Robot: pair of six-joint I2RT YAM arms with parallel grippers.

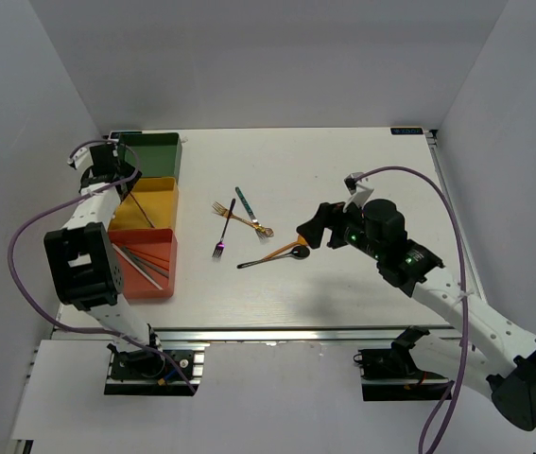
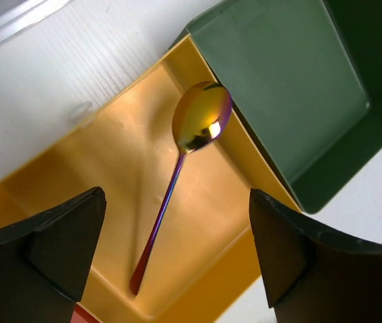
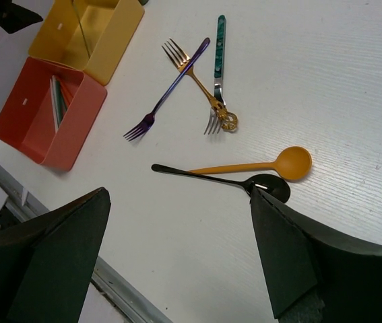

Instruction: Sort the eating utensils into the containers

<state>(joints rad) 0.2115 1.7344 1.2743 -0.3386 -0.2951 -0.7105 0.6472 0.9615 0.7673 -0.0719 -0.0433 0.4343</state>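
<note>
A rainbow-sheened spoon [image 2: 189, 171] lay alone in the yellow tray [image 2: 103, 168], directly below the left gripper [image 2: 177, 259], whose fingers stood wide apart and held nothing. The spoon's bowl pointed toward the dark green tray [image 2: 292, 94], which touched the yellow one on the far side from those fingers. On the yellow tray's other side sat the orange-red tray [image 3: 39, 124], with several thin sticks [image 3: 57, 101] lying in it.

Out on the white table [image 1: 343, 180], ahead of the right gripper [image 3: 177, 266], five pieces lay loose. Nearest its open, empty fingers were a black spoon [image 3: 221, 178] and an orange spoon [image 3: 261, 163], side by side with their bowls near the right finger. Beyond them a purple fork [image 3: 170, 91] crossed over a gold fork [image 3: 197, 84], and a teal-handled fork [image 3: 217, 64] lay just beside that pair, its tines touching the gold fork's ornate handle end. The right gripper hung above the table, well apart from all three trays
</note>
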